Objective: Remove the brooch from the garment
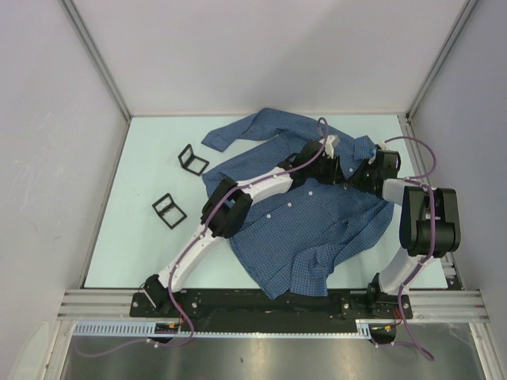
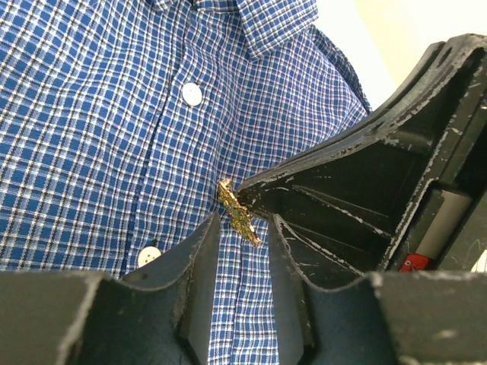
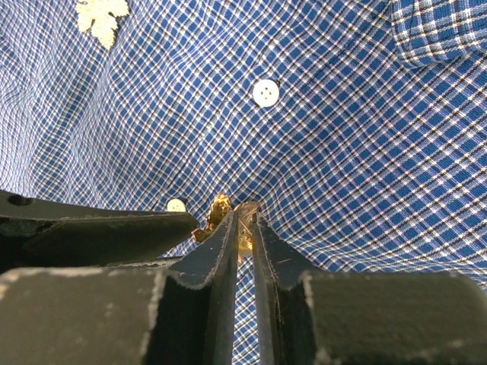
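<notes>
Brooch [image 2: 240, 214] can barely be seen from above: the left arm [image 1: 261, 186] and right arm [image 1: 428, 218] meet over the chest of the garment [image 1: 317, 229], just below its collar, and cover most of that spot. The garment lies spread on the pale surface [image 1: 142, 253]. A black wire frame [image 1: 192, 159] and a second frame [image 1: 169, 210] sit to its left; what they are is hard to tell.

From the left wrist, the brooch is a small gold piece pinned beside the button placket, its detail too fine to make out. The left hand [image 2: 243, 226] is spread, one finger on either side of the brooch's lower end. The right hand [image 2: 247, 190] comes in from the right and touches its upper end. A red mark [image 2: 411, 264] on that hand is cut off and unreadable.

From the right wrist, the right hand is pressed nearly together, pinching the brooch, which is mostly hidden between its fingers [image 3: 221, 255]. A white button [image 3: 265, 92] lies above, and a pale leaf-shaped patch [image 3: 100, 19] is cut by the top edge.
</notes>
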{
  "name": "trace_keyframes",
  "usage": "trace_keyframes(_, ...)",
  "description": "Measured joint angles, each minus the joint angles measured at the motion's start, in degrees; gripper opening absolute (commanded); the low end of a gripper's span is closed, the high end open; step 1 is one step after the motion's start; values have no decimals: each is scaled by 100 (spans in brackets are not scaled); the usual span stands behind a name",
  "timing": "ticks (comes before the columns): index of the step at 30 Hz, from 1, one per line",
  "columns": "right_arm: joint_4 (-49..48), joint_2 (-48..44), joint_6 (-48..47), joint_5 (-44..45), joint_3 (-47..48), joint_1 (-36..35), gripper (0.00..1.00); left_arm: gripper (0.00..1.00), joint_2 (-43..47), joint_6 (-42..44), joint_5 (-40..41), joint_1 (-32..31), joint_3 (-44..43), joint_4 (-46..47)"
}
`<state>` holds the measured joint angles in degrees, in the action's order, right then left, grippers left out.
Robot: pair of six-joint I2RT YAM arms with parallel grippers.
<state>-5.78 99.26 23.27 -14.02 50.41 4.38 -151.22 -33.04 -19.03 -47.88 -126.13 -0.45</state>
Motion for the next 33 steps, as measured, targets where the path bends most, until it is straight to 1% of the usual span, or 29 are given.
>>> trace_keyframes(3, 2, 35, 0, -2, 9, -9, 16, 33, -17, 0, 0, 0, -4, 0)
trace_keyframes(7, 46, 37, 20, 46, 20, -15, 16, 27, -52, -2, 0, 0, -9, -13)
trace_keyframes(10, 118, 15, 26, 127, 26, -17, 16, 24, -55, -4, 0, 0, -9, -17)
trace_keyframes(15, 186, 0, 68, 267, 28, -17, 12, 16, -55, -11, -2, 0, -11, -13)
trace_keyframes(18, 212, -17, 68, 330, 28, -13, 11, 15, -55, -15, -2, 0, -11, -13)
trace_keyframes(21, 210, -48, 68, 396, 28, -13, 6, 12, -55, -20, 0, 0, -11, -13)
trace_keyframes(23, 188, -52, 66, 413, 28, -17, 5, 11, -55, -28, 0, 0, -11, -13)
trace_keyframes(24, 177, -52, 66, 415, 28, -24, 3, 7, -55, -42, 2, 0, -11, -13)
trace_keyframes(27, 166, -50, 66, 461, 50, -59, 0, 1, -55, -57, 46, 0, -11, -31)
trace_keyframes(33, 166, -46, 52, 605, 111, -186, 0, 0, -55, -131, 153, 0, -11, -105)
